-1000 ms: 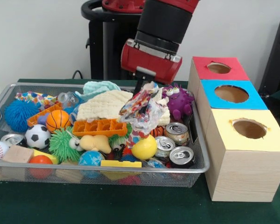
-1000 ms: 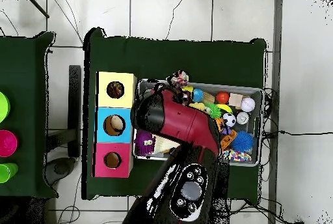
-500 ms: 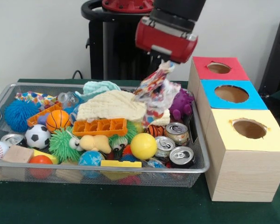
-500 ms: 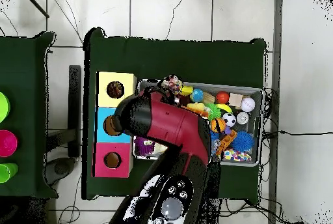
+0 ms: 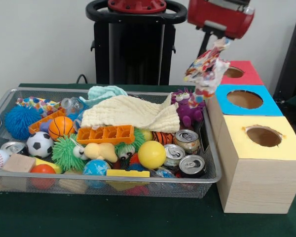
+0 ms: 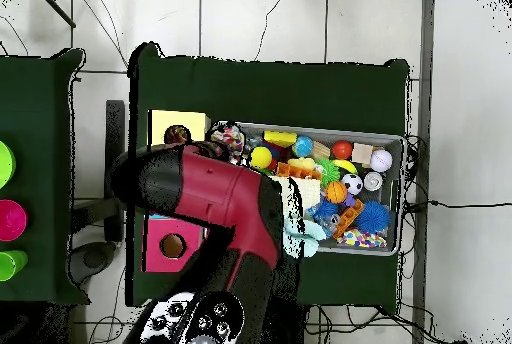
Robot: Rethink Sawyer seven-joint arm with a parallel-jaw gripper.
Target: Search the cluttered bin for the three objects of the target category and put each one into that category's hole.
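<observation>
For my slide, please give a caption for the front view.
Sawyer gripper carries a multicoloured cloth from the cluttered bin toward the boxes.

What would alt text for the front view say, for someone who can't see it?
A red robot tool holds a crumpled multicoloured cloth in the air beside three boxes with round holes: red, blue and yellow. To their left, a wire bin is packed with balls, cans, cloths and toys.

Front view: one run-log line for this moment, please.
phase: carry | gripper: shut on cloth | cloth: hanging clear of bin, beside yellow box | cans: in bin
</observation>
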